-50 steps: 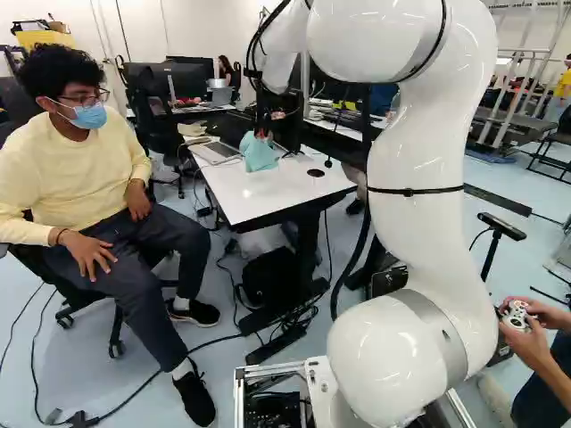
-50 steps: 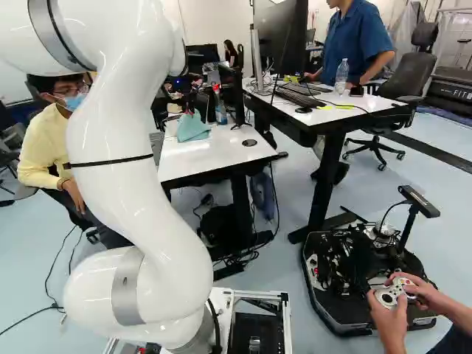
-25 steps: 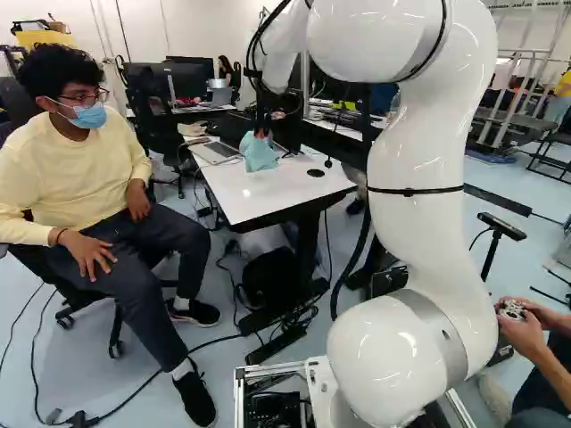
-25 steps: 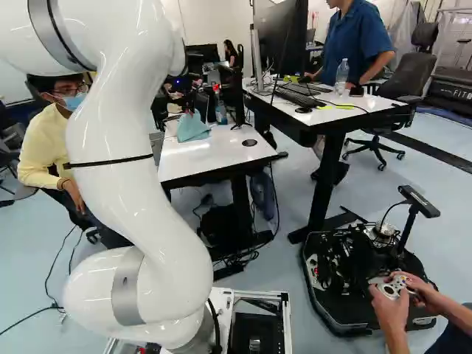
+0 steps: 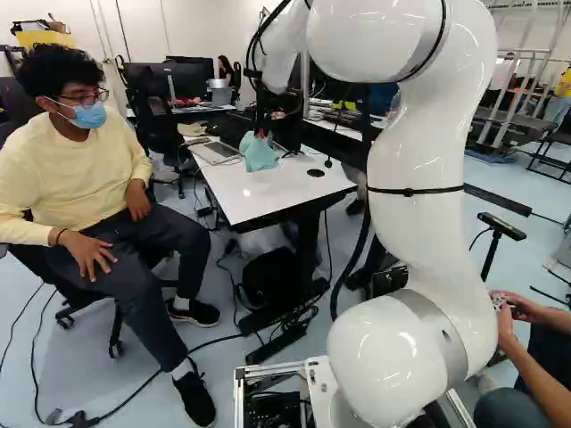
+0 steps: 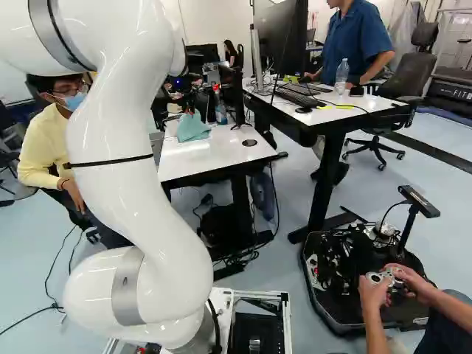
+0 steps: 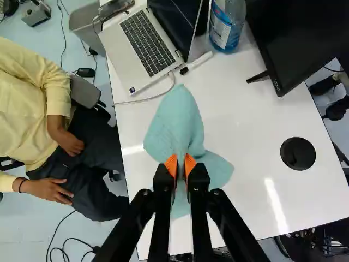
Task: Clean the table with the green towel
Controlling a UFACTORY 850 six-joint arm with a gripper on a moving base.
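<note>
Nr green towel [image 7: 174, 117], laptop [image 7: 117, 52], btl [image 7: 222, 30], monitor [image 7: 305, 33]

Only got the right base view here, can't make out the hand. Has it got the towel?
Observer: Yes. In the wrist view the hand is shut on the green towel, with cloth pinched between its orange pads.

Operator: Anything small beside the bottle?

Observer: A white pen-like thing with a black end lies between the bottle and the laptop.

Operator: Loose cables near the cloth?

Observer: One: a thin pale cable curves from the laptop across the table, close to the towel's tip.
</note>
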